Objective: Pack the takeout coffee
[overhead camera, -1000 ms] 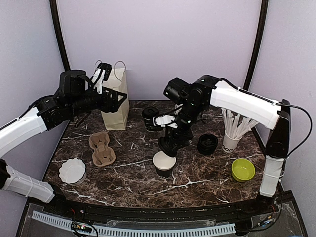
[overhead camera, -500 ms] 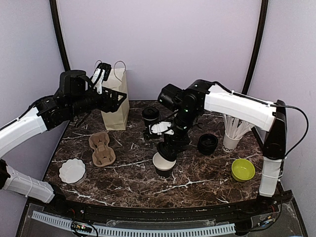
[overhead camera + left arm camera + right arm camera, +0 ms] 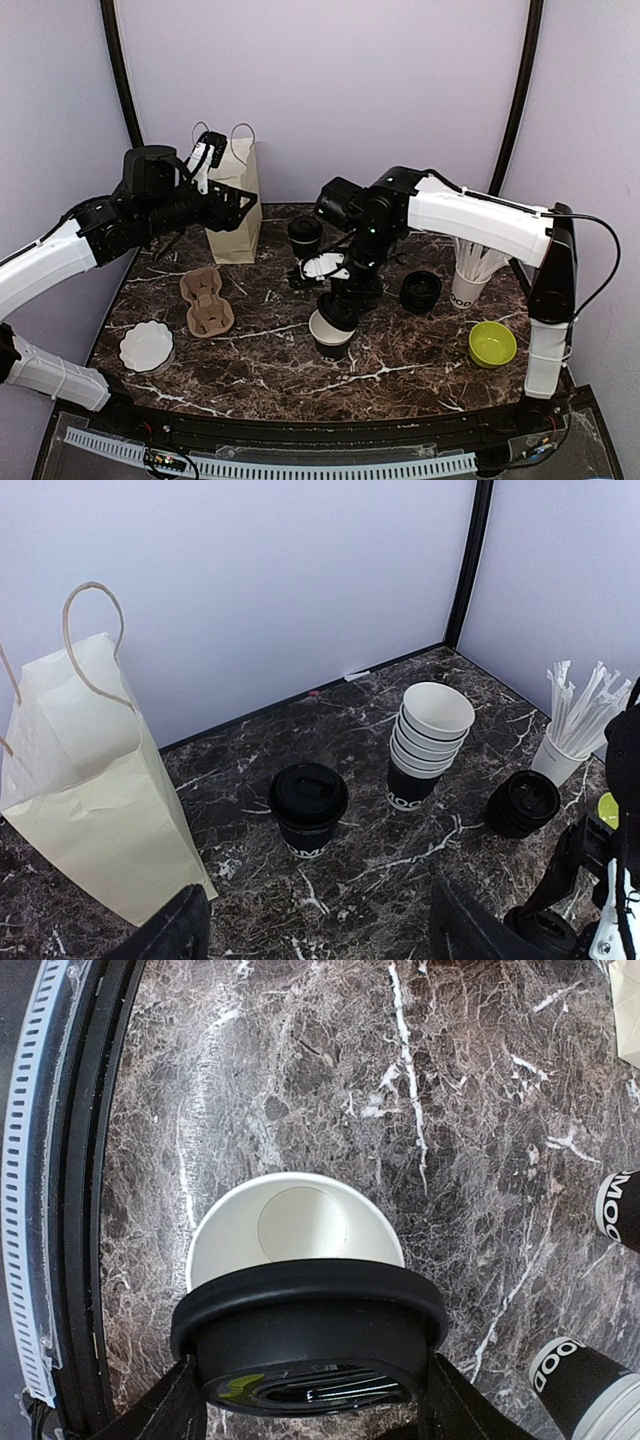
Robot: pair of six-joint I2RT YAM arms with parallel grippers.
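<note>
Counter (image 3: pixel 250 370): dark veined marble. Clock positions are read from the overhead view, with 12 at the back wall.

1. White scalloped dish (image 3: pixel 147 345): 8 o'clock, near the left edge.
2. Cardboard cup carrier (image 3: pixel 206 300): 9 o'clock, lying flat, at 1 o'clock from the dish and apart from it.
3. Left claw (image 3: pixel 322 920): raised over the 10 o'clock corner, fingers spread wide, gripping nothing.
4. Paper bag (image 3: pixel 233 205): 11 o'clock, upright, handles up.
5. Lidded cup (image 3: pixel 304 235): 12 o'clock, upright, black lid seated. It stands at 3 o'clock from the bag and apart from it.
6. Cup stack (image 3: pixel 428 745): nested white cups, upright, at 3 o'clock from the lidded cup and not touching it. The right arm hides it in the overhead view.
7. Open cup (image 3: pixel 330 335): just 6 o'clock of centre, upright, white interior showing.
8. Right claw (image 3: pixel 340 305): pointing down over the open cup, fingers clamped on either side of a black lid (image 3: pixel 310 1335).
9. The black lid is tilted and covers the near part of the open cup's rim in the wrist view. Whether it touches the rim cannot be told.
10. Lid stack (image 3: pixel 421 290): 3 o'clock, black, apart from the open cup.
11. Stick cup (image 3: pixel 470 270): 2 o'clock, holding white sticks, just beside the lid stack.
12. Green bowl (image 3: pixel 492 343): 4 o'clock, near the right edge.
</note>
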